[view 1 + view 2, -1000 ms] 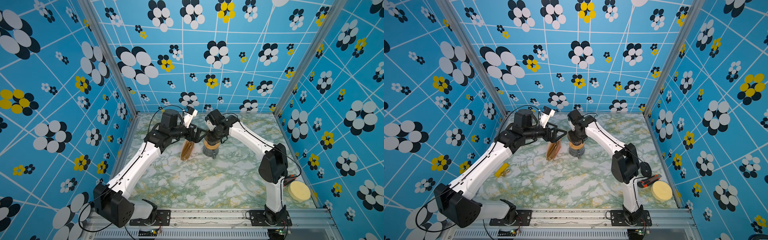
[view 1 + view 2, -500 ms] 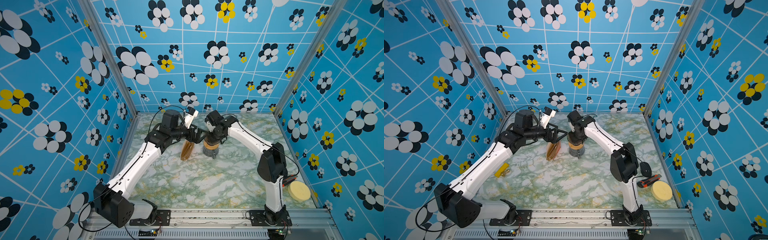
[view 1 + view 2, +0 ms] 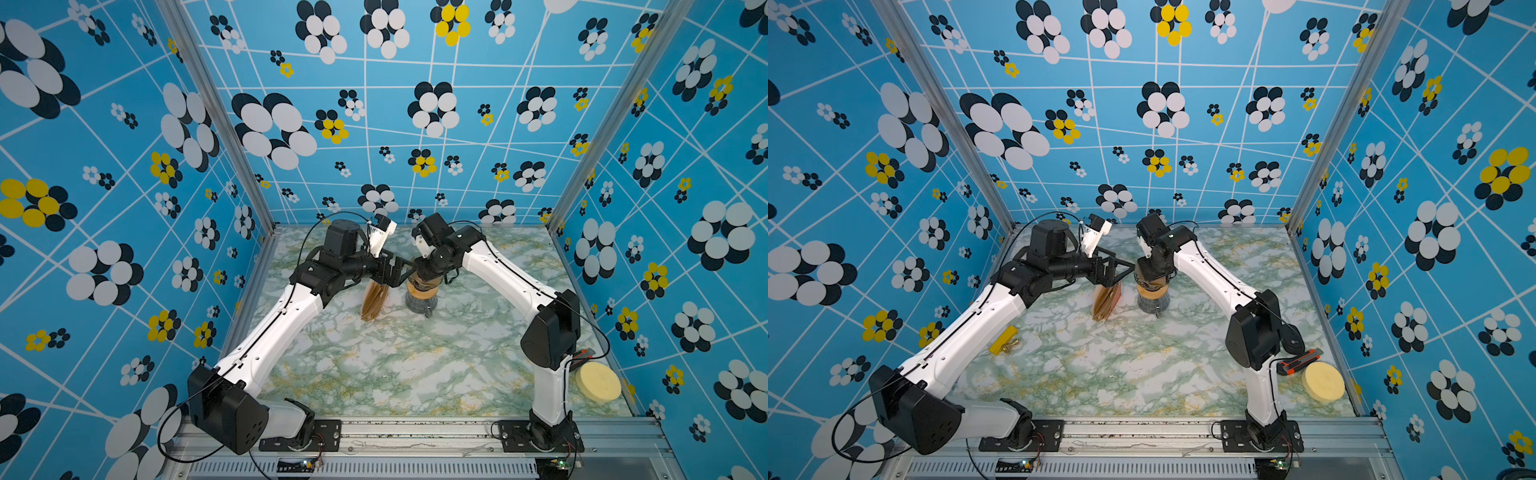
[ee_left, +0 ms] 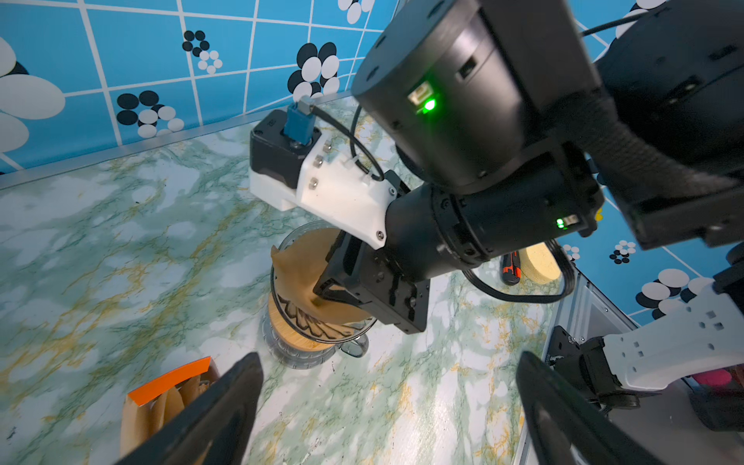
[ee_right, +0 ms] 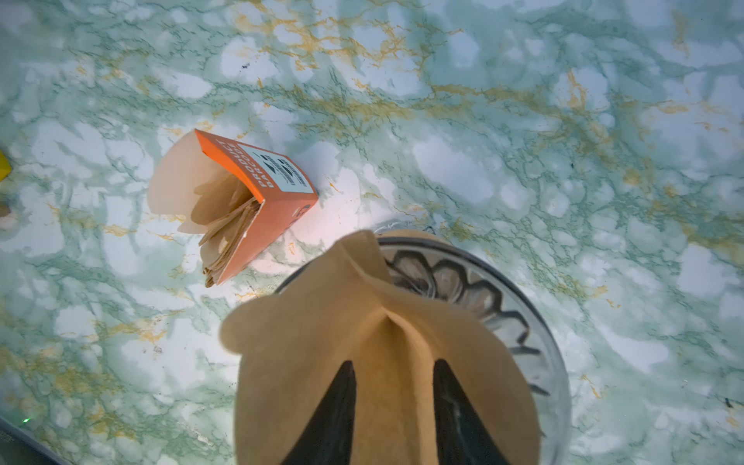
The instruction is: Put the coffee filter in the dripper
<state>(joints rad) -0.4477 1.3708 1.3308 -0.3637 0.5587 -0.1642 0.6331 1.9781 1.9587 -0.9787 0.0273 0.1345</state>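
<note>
Placement is well advanced. The coffee filter [image 5: 362,342] sits in the mouth of the dripper [image 5: 503,314]. The dripper stands on a wooden ring [image 4: 277,318] over a glass jug [image 4: 298,354], toward the middle of the back edge of the worktop [image 3: 395,374].

Note the state of each hand:
- The right hand [image 5: 393,362] reaches down into the cone. Its jaws stand part open inside the paper.
- The left hand [image 4: 384,362] has its jaws wide apart and holds nothing. It hovers above the packet of filters [image 4: 169,386], which lies just beside the jug.

Judge the seating as incomplete. In the right wrist view the paper bunches toward one side of the cone. One flap rises above the glass rim, and the spiral ribs on the opposite side are bare.

The remaining steps are, by judgement:
1. Settle the paper against the ribs all round.
2. Keep the right jaws parted.
3. Lift the right hand straight out, so that the light paper does not come up with the jaws.
</note>
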